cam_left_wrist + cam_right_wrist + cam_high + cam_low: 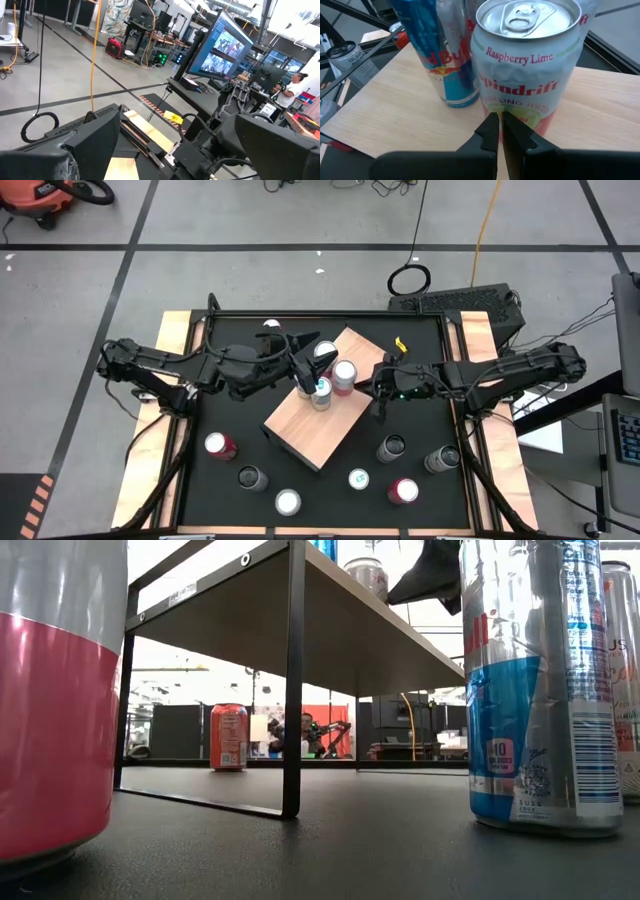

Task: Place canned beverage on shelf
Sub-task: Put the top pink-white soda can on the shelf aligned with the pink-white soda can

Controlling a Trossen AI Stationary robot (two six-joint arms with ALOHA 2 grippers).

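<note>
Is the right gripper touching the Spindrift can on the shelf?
Cannot tell. In the right wrist view the shut right gripper overlaps the Spindrift can on the shelf; neither contact nor a gap shows plainly.

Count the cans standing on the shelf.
4: Spindrift can toward the right gripper, Red Bull can beside it, two more cans at the left gripper; the arm may hide more.

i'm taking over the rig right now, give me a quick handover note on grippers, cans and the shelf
Left gripper: jaws wide open, hovering at the shelf's far end over the cans there, holding nothing.
Right gripper: jaws shut and empty, just off the shelf's right edge, facing the Spindrift can.
Shelf: four cans stand at its far end, among them the Spindrift and a Red Bull can.
Left to do: eight cans stand on the black tabletop, mostly near the front.
</note>
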